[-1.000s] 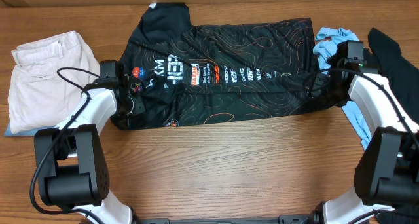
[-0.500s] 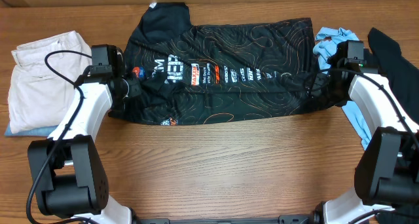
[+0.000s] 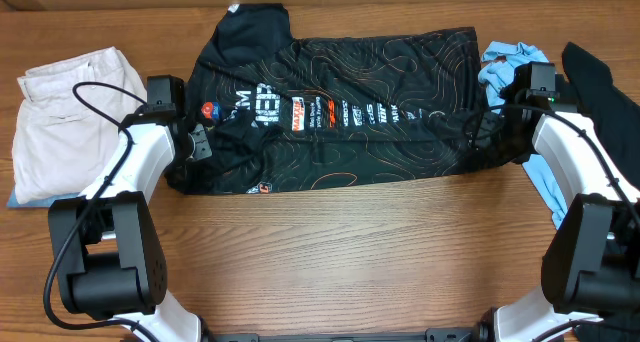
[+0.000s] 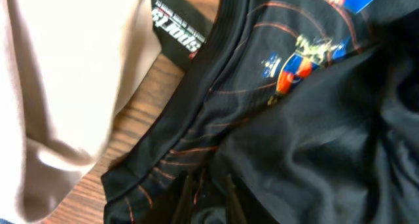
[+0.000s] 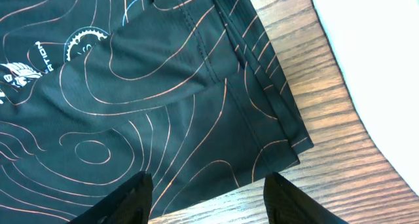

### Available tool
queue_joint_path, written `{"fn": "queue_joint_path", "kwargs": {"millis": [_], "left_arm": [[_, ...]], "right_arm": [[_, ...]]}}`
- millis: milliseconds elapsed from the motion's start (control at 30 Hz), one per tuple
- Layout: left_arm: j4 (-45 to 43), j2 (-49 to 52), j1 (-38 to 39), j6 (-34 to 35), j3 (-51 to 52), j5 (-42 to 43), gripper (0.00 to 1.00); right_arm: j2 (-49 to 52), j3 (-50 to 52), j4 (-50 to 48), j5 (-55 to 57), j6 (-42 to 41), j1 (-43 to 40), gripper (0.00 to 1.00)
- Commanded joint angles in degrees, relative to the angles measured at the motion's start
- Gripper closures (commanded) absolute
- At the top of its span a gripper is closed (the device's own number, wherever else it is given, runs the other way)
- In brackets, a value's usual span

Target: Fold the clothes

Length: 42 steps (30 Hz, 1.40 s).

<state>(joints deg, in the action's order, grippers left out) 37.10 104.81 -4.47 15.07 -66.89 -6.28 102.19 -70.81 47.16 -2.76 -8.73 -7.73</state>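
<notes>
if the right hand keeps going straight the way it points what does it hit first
Most likely the black jersey, its hem right ahead of the right hand; the table lies beneath. Depth is unclear.

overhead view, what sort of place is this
Probably a robotics lab bench for clothes-folding trials: white robot arms at a wooden table, a black jersey spread flat, beige trousers lying beside it.
</notes>
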Motion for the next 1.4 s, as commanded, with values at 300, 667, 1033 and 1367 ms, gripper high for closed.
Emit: {"fn": "queue_joint_path", "kwargs": {"millis": [300,667,1033,1367], "left_arm": [[10.36,-5.44,0.0,0.79,-1.77,4.79,0.74],[7.02,-5.44,0.0,1.68,6.05,4.76,0.54],[2.14,-4.7,0.0,1.7,8.39,4.81,0.41],[1.31,-4.7,0.0,1.7,8.68,4.81,0.4]], "right_arm": [[0.11,-0.02,2.34,0.11,0.22,0.26,0.41],[0.13,0.0,4.81,3.28,-2.82,0.26,0.35],[0.66,4.02,-1.14,4.17,-5.03,-0.5,0.33],[0.76,6.86,-7.82,5.29,-5.03,-0.66,0.34]]}}
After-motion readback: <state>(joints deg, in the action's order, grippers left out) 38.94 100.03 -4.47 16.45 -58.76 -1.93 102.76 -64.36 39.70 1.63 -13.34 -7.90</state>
